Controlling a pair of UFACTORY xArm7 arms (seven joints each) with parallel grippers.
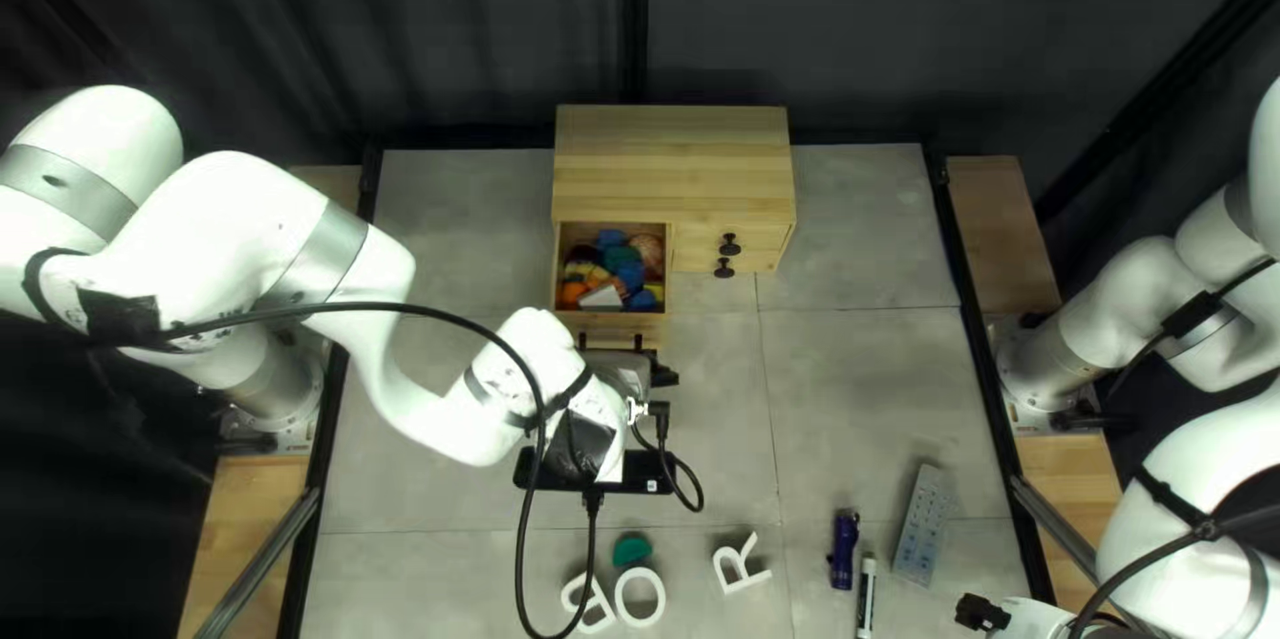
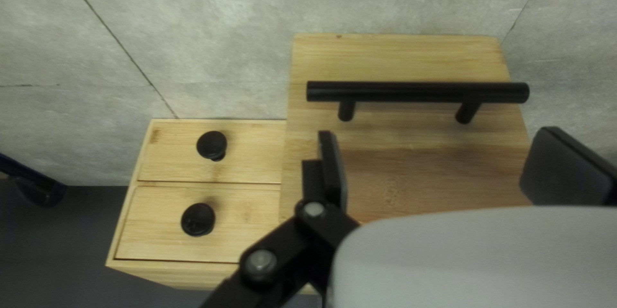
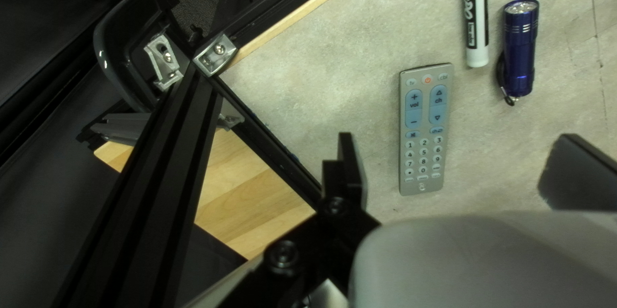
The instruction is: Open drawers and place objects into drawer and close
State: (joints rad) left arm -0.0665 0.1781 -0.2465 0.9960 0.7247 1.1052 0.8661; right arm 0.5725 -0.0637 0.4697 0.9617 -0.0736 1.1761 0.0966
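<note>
Ahead of my wide left gripper (image 2: pixel 445 160), the straight black bar handle (image 2: pixel 418 92) looks rigid; I'd grasp mid-bar. Right gripper (image 3: pixel 464 165): wide.

Grey table (image 1: pixel 854 386): remote (image 3: pixel 425 131), marker (image 3: pixel 476 18) and flashlight (image 3: pixel 519 51) lay ahead of right gripper (image 1: pixel 984 612); cabinet (image 1: pixel 674 166), green piece (image 1: pixel 632 550), three white letters (image 1: pixel 622 599), nearer left gripper (image 1: pixel 620 375).

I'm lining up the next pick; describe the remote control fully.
The remote control is a slim, silvery-grey bar, apparently plastic, with rounded corners. Small buttons, one marked red, top two tall blue rockers; a keypad of small pale keys sits below. It lies flat, face up, on the grey table, beside the marker and blue flashlight, touching neither. My open right gripper is not touching it.
</note>
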